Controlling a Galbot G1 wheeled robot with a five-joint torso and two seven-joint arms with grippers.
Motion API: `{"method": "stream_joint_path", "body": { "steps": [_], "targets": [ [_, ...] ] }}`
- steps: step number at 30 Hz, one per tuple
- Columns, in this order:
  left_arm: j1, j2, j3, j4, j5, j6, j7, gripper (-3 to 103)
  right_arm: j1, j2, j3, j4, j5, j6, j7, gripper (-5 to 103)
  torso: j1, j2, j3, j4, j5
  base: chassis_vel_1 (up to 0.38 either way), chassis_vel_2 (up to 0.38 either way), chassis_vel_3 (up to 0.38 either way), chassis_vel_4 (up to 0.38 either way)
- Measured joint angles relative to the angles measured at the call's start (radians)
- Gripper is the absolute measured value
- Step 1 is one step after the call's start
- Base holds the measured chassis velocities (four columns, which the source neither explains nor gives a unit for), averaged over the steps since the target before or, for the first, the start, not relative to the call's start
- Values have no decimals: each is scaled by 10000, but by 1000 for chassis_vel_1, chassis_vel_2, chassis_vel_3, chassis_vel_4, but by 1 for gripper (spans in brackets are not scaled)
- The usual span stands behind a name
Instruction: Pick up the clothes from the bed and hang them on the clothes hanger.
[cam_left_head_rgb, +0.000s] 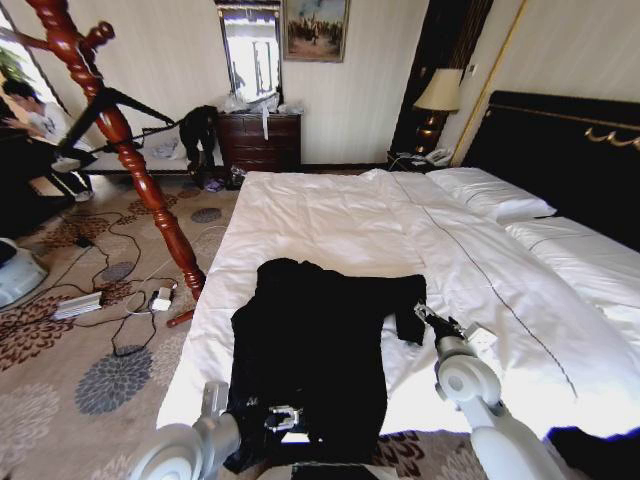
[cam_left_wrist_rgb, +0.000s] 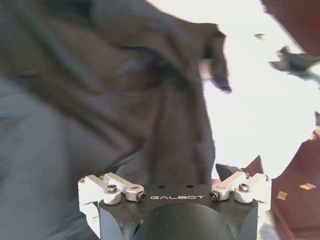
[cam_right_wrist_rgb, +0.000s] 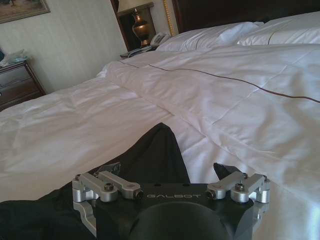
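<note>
Coat (cam_left_head_rgb: 310, 350) flat on bed (cam_left_head_rgb: 330, 215), claws beside

a dark dresser (cam_left_head_rgb: 262, 140) under a mirror (cam_left_head_rgb: 251, 50), floral carpet (cam_left_head_rgb: 70, 360), a bedside lamp (cam_left_head_rgb: 438, 95).

I see the black coat (cam_left_head_rgb: 310, 350) on the bed (cam_left_head_rgb: 330, 215)'s white duvet, crossed by a thin dark stripe; beside the bed, a reddish-brown wooden stand (cam_left_head_rgb: 120, 135); brown floral carpet (cam_left_head_rgb: 70, 370).
</note>
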Motion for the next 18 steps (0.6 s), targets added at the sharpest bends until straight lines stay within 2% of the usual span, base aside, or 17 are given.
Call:
{"method": "stream_joint_path", "body": {
  "steps": [2,3,6,9,11,12,14,15,16,18],
  "targets": [
    [-242,20,399,-35,461,-1,756,100,-38,-19,48,-7,-2,0,7,100,0,0,0,0,1,0,0,0,0],
    [-322,12,594,-18,700,0,911,100,-44,-23,63,-20,-1,0,13,100,0,0,0,0,1,0,0,0,0],
    [-407,-92,738,96,1289,0,960,100,-44,-23,83,-59,8,0,29,100,0,0,0,1,1,0,0,0,0],
    [-554,-337,403,75,1177,1,624,100,-23,-24,89,-83,19,0,35,100,0,0,0,4,1,0,0,0,0],
    [-796,-528,-96,-79,367,-5,-330,100,24,-21,90,-118,38,0,41,100,0,0,0,2,1,0,0,0,0],
    [-848,-524,-347,-80,290,-8,-1019,100,70,-24,83,-159,46,0,44,100,1,0,0,-1,2,0,0,0,0],
    [-681,-406,-476,-2,509,-12,-1671,100,137,-20,60,-192,60,0,46,100,1,0,0,-1,2,0,0,0,0],
    [-681,-406,-476,-2,509,-12,-1671,100,137,-20,60,-192,60,0,46,100,1,0,0,-1,2,0,0,0,0],
    [-480,-347,-460,46,623,-10,-1971,100,174,-5,34,-214,66,0,51,100,1,0,0,0,0,0,0,0,0],
    [-114,-303,-364,106,905,-10,-2198,100,259,37,-42,-267,71,0,57,100,0,0,0,3,1,0,0,0,0]
  ]
}}
